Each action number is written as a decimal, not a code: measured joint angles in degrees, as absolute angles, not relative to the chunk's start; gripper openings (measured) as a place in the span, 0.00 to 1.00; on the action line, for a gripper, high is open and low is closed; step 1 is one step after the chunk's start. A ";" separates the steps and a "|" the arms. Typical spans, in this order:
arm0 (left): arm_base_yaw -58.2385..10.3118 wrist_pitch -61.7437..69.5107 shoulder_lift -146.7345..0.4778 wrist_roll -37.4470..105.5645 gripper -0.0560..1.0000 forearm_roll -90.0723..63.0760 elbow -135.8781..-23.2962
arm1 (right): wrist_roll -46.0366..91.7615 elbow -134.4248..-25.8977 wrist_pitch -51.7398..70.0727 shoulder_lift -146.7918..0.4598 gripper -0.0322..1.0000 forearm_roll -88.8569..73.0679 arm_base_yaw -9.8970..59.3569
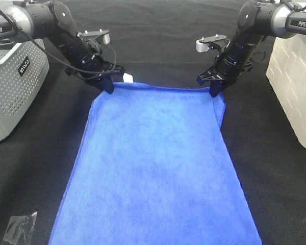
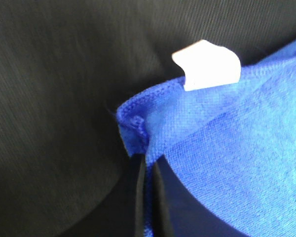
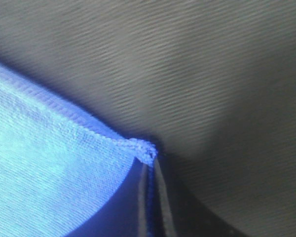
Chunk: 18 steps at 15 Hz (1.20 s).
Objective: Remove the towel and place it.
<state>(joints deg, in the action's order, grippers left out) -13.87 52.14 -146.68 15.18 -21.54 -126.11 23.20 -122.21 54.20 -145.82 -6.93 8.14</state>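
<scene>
1: Both grippers on the towel (image 1: 153, 168)? Need finger state.
2: Yes. Left gripper (image 1: 108, 86): fingers (image 2: 134, 202) pressed almost together, a thin fold of blue cloth pinched between them. Only a narrow slit between the pads, and it is full of cloth.
1: Which part of the cloth?
2: Far left corner, right at the stitched hem. White tag (image 2: 207, 66) sticks up off the far edge just beside that corner, outside the jaws.
1: Right side?
2: Right gripper (image 1: 217, 91): same story. Its wrist view shows the fingers (image 3: 165, 217) closed on the far right corner, hem bunched into a small knot at the tips.
1: Corners lifted or flat?
2: Cannot tell height for certain. High view shows a short darker fold in the right edge just below the tips. Far edge runs nearly straight from one gripper to the other.
1: Rest of the towel?
2: Spread flat on the black table cover (image 1: 163, 30), long side running from the grippers toward the camera, near end cut off by the frame. It lies between the grey perforated box (image 1: 10, 87) on the left and the white bin (image 1: 296, 76) on the right, touching neither. Clear plastic scrap (image 1: 20, 224) sits near its left edge.
</scene>
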 joint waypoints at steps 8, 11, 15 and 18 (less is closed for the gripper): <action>-13.87 42.00 -146.51 15.18 0.06 -13.92 -132.01 | 30.60 -132.41 41.83 -146.10 0.06 -8.08 8.14; -13.87 35.07 -146.51 15.18 0.06 -11.63 -132.01 | 37.47 -132.41 35.12 -146.16 0.06 -10.43 8.14; -13.87 28.13 -146.51 17.36 0.06 -10.54 -132.01 | 39.36 -132.47 28.42 -146.68 0.06 -10.43 8.14; -13.87 26.53 -147.14 18.05 0.06 -10.54 -132.01 | 39.59 -132.47 26.81 -146.73 0.06 -10.43 8.14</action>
